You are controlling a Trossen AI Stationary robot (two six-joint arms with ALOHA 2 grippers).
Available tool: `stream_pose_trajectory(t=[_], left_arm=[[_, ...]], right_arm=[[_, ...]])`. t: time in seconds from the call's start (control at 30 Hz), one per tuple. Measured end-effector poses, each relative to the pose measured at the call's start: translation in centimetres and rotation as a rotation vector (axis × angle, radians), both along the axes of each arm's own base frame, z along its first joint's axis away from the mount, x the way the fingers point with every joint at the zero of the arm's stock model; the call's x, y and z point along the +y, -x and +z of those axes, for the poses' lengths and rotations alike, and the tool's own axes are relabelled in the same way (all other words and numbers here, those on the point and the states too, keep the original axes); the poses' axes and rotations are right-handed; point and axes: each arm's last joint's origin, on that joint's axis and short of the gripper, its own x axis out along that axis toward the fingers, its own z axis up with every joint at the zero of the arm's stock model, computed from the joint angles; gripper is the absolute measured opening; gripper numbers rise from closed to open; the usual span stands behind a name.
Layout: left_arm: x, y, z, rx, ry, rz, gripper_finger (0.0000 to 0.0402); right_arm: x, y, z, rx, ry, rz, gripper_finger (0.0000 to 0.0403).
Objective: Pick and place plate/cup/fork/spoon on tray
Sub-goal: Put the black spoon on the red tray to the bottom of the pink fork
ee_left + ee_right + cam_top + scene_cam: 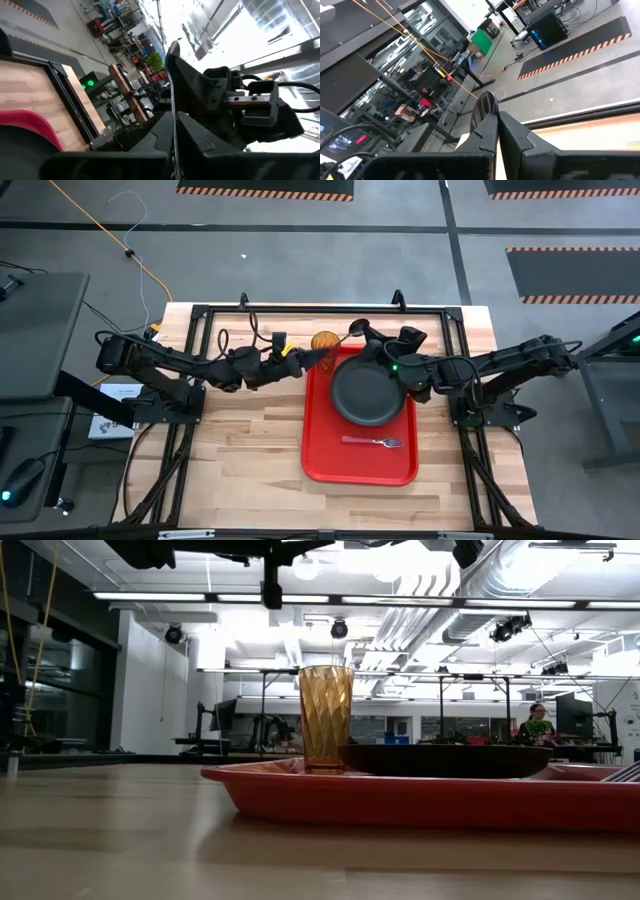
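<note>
The red tray (318, 465) lies mid-table. On it are the dark plate (368, 393), the pink-handled fork (373, 442) near its front, and the amber cup (324, 341), upright at its far left corner; the cup also shows in the low view (326, 718). The spoon (352, 332) is in the air just right of the cup, bowl toward the far right. My left gripper (325, 357) is shut at its handle end. My right gripper (364, 332) is shut by its bowl. My left gripper has the spoon's thin handle (174, 107) between its two shut fingers, which lie along it. The handle runs on past the fingertips to the bowl (172, 47). The spoon is clear of the tray and the cup. My right gripper pinches the spoon by the tip of its bowl (487, 102), which sticks out past the two shut fingertips. The fingers come from the table's right, slanting toward the far left. The exact spot of contact is hidden by the fingers.
The black frame rails (210, 360) stand around the tabletop. Bare wood (250, 450) lies left of the tray and along the near edge. The front part of the tray beside the fork is bare. A person shows far off in the room (537, 725).
</note>
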Motion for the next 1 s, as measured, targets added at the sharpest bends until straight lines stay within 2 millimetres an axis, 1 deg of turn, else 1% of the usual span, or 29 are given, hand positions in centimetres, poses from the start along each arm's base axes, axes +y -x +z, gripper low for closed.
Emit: stream_pose_trajectory(t=[0.17,0.27,0.33,0.43,0.77,0.87,1.0], left_arm=[[0.0,0.0,0.0,0.009,-0.012,0.02,0.0035],[0.1,0.0,0.0,0.012,-0.017,0.024,0.0042],[0.0,0.0,-0.1,0.017,-0.018,0.024,0.0033],[0.0,0.0,-0.1,0.016,-0.017,0.022,0.0008],[1.0,0.1,0.0,0.025,-0.025,-0.026,0.0003],[1.6,0.4,0.2,0.048,-0.034,-0.05,0.0002],[2.5,1.3,0.4,0.129,-0.053,-0.05,0.0002]], right_arm=[[-0.2,0.0,0.0,-0.004,0.0,-0.014,0.0],[-0.2,0.0,0.0,-0.006,0.0,-0.018,0.0],[-0.2,0.0,0.0,-0.006,0.0,-0.018,0.0],[-0.2,0.0,0.0,-0.006,0.0,-0.019,0.0],[-0.2,0.3,0.0,0.026,0.007,-0.008,0.0001],[-0.3,1.2,0.2,0.068,0.002,0.039,0.0015],[-0.4,3.3,1.0,0.119,0.002,0.082,0.0063]])
